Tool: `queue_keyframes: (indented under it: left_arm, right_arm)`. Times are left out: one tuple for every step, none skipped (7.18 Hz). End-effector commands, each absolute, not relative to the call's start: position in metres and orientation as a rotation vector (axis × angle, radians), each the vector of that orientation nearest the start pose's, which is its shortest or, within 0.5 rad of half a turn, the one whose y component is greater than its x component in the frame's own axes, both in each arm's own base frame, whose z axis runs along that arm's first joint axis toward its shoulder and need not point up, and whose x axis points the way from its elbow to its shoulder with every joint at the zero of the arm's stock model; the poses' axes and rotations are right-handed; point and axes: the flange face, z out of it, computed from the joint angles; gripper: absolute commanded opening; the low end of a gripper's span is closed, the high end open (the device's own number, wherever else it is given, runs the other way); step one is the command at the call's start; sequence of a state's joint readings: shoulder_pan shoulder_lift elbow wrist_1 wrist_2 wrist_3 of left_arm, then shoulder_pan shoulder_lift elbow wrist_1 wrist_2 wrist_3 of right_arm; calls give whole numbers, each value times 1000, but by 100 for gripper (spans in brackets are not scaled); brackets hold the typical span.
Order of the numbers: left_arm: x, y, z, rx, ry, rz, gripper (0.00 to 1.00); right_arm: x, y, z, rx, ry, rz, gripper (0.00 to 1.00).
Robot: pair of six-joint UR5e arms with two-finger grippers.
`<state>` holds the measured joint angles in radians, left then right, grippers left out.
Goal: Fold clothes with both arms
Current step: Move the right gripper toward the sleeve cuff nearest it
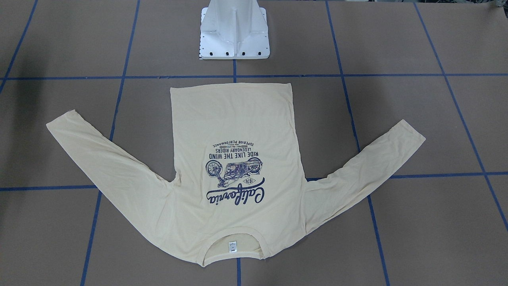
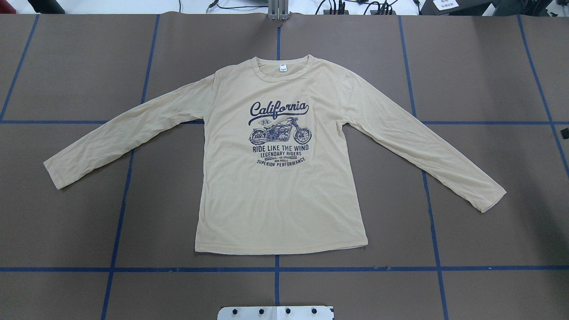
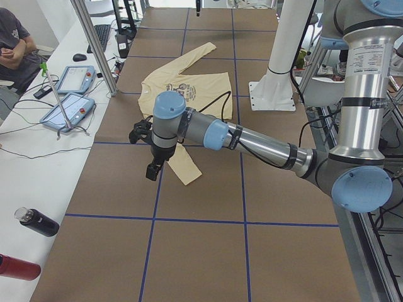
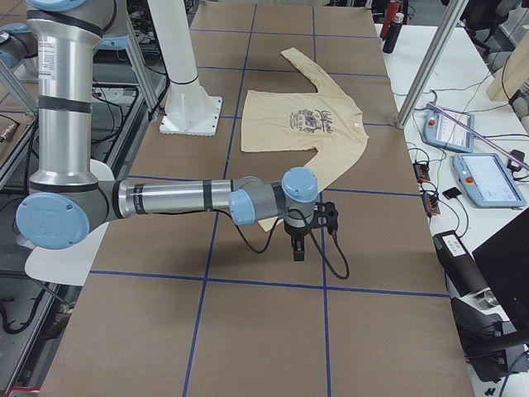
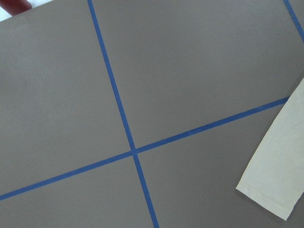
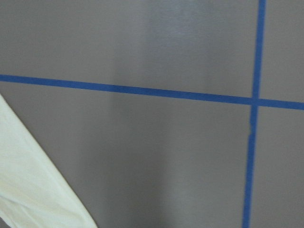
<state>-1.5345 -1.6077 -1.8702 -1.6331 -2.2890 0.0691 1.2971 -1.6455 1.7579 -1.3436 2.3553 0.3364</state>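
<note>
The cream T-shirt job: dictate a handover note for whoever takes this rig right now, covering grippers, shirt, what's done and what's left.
Left gripper: hangs above bare table beyond the left cuff, off the shirt. Only a side view shows it, so open or shut cannot be told.
Right gripper: the same, beyond the right cuff.
T-shirt: flat, print up, both sleeves spread, hem toward the robot's base.
Done: shirt laid out flat.
Left: every fold; nothing is folded yet.
</note>
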Motion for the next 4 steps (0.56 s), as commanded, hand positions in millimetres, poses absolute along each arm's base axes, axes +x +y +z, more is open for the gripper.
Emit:
queue_keyframes:
  left_arm:
    - [-48,-513,470,418,715,192,100]
    - [-48,-513,468,422,718,194,100]
    - [-48,-513,472,412,719,189,100]
    - [-45,-511,476,390,756,185,100]
  right_arm:
    - [-151,-449,547,158,-846,-119,100]
    - [-155,-427,560,194,-874,-168,100]
    - [-162,-405,574,193,-878,-207,100]
    - [-176,-397,584,168,-869,-235,100]
